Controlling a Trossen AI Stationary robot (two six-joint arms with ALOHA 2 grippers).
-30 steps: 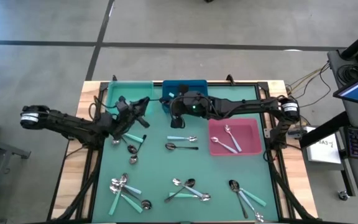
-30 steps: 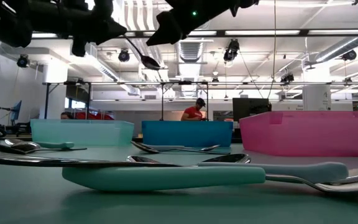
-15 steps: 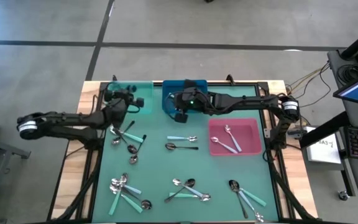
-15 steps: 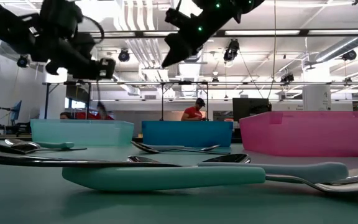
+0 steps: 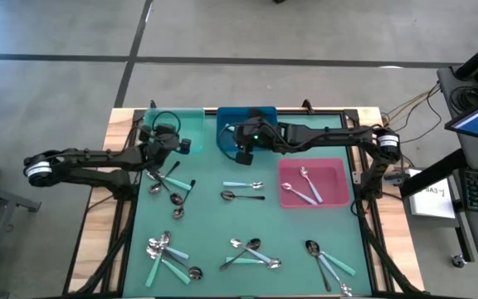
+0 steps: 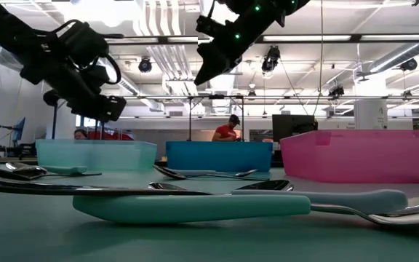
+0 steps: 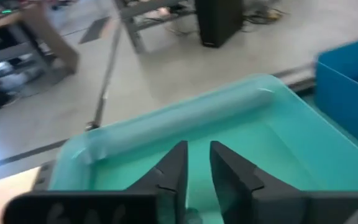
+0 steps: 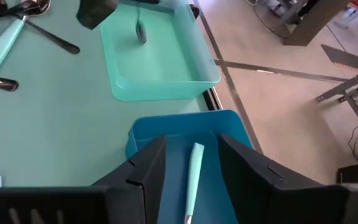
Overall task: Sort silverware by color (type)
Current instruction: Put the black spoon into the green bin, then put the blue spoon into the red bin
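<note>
High view: the left gripper sits over the turquoise bin at about 11 o'clock on the table, and the right gripper is over the blue bin at roughly 12. The pink bin at 3 o'clock has a couple of silver spoons in it. The rest of the silverware is scattered on the green mat: a bunch near 9 o'clock, two spoons mid-table, and three piles along the 6 o'clock edge.

Low view: both grippers hang up above the bins, left gripper over the turquoise one, right gripper over the blue one. A turquoise-handled spoon lies right in front of the camera.

Left wrist view: the fingers are nearly together over the turquoise bin; can't tell if anything's pinched in there.

Right wrist view: the fingers stand spread apart, nothing between them, and a turquoise-handled spoon lies in the blue bin below. Farther off, a dark spoon hangs from the left gripper over the turquoise bin.
</note>
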